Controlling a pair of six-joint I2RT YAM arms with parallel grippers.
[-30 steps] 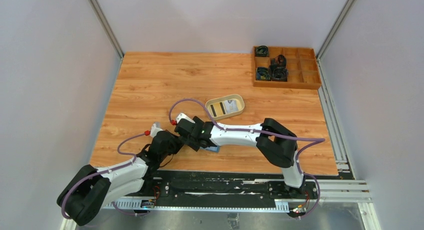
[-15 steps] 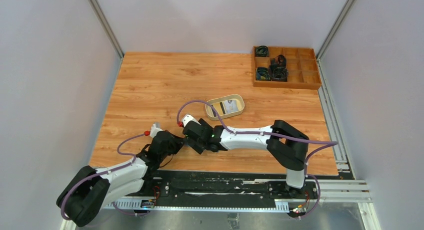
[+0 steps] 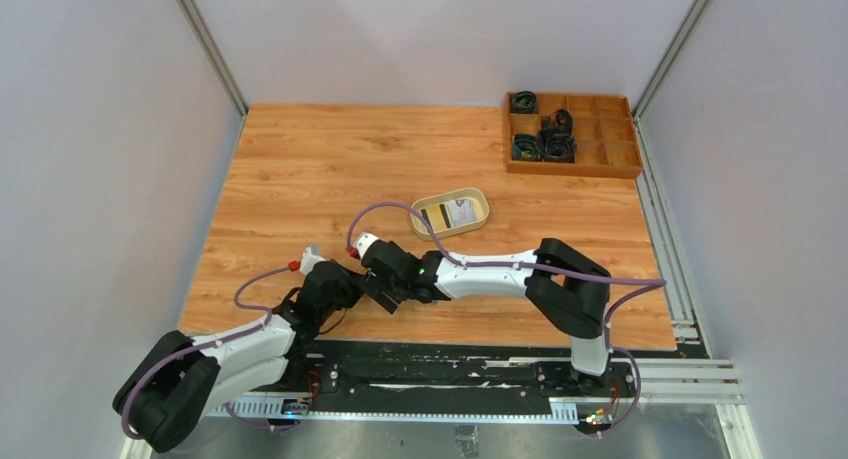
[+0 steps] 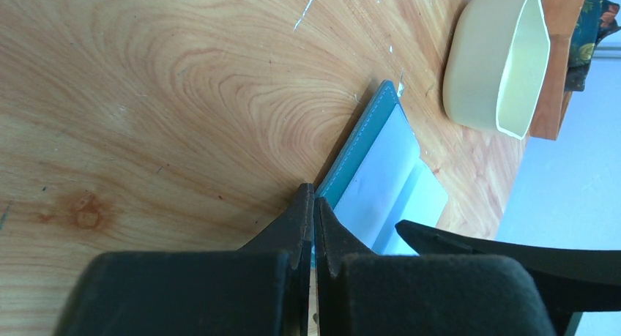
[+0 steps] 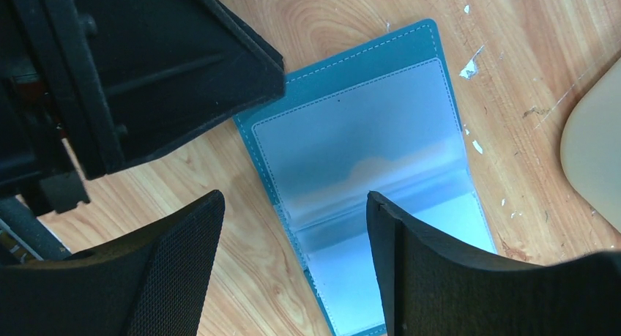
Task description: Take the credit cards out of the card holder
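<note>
The teal card holder lies open on the wood, its pale blue pockets facing up, and no card shows in them. My left gripper is shut, its tips pinching the holder's teal edge at one corner. My right gripper hangs open just above the holder, with one finger over the pockets and the other over bare wood. In the top view both grippers meet near the table's front, and the right gripper hides the holder. Two credit cards lie in the beige tray, a dark-striped card and a whitish card.
The beige oval tray stands just behind the grippers; its wall also shows as the beige tray. At the back right sits a wooden compartment box holding dark coiled items. Purple cables loop over both arms.
My right arm shifted a little to the right, then came back left over the card holder, with its jaws staying wide. The left arm and its grip have not moved.
</note>
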